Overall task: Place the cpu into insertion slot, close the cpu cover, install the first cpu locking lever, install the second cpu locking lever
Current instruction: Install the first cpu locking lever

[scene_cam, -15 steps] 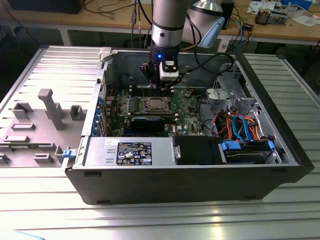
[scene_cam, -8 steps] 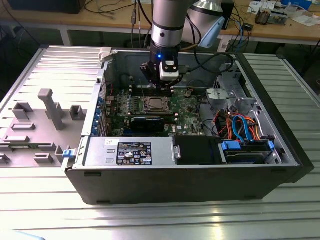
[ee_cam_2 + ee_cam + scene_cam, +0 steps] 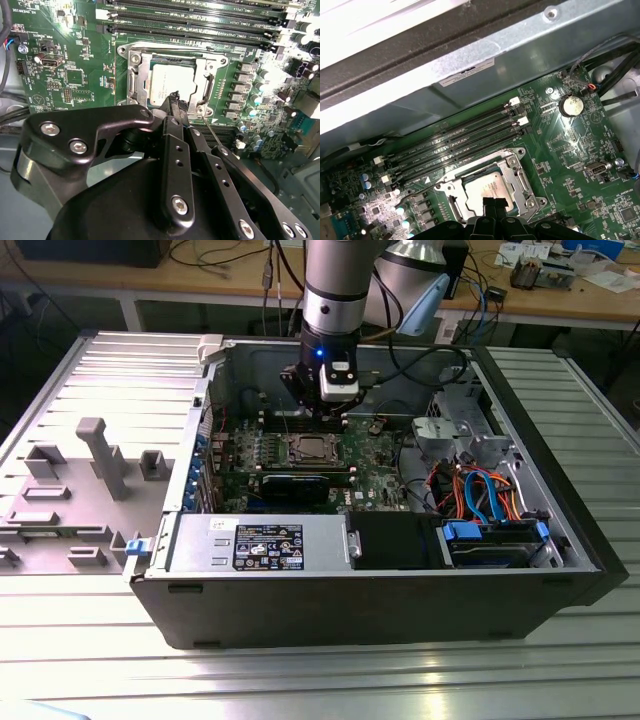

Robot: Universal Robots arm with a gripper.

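The cpu (image 3: 167, 82) lies flat in the insertion slot (image 3: 308, 449) on the green board, its silvery top showing in both wrist views (image 3: 487, 187). The cpu cover (image 3: 136, 75) lies down around it as a metal frame (image 3: 512, 170). My gripper (image 3: 175, 98) is shut with nothing seen between its fingers. Its black tips hover just above the socket's edge (image 3: 493, 202), and in the exterior view my gripper (image 3: 326, 418) hangs just behind the socket. One thin locking lever (image 3: 212, 131) juts out beside the fingers. Another locking lever (image 3: 415, 196) sticks out past the socket's corner.
Long black memory slots (image 3: 455, 145) run beside the socket. A round coin battery (image 3: 571, 105) sits on the board. The open computer case (image 3: 180, 590) rests on a ribbed metal table, with a power supply (image 3: 265, 543), cable bundles (image 3: 480, 490) and a blue drive bay (image 3: 495, 540) inside.
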